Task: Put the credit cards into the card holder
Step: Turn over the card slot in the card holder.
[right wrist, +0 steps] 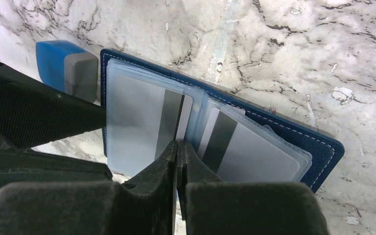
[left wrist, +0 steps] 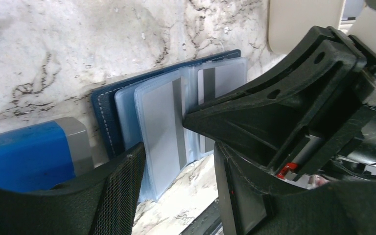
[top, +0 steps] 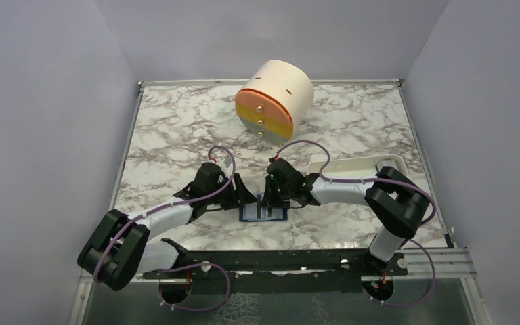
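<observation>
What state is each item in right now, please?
card holder: open, lying flat.
credit cards: two seen, both inside clear sleeves.
left gripper: open, by the holder's end.
right gripper: shut, tips at the holder's fold.
blue block: resting beside the holder.
round container: tipped on its side.

the marble-patterned table [top: 176,135] i work on carries four items: a round cream drum [top: 281,91] on its side at far centre, a white tray [top: 352,166] at right, an open navy wallet [right wrist: 323,147] near centre, and a blue block [right wrist: 54,58] just beside the wallet.
</observation>
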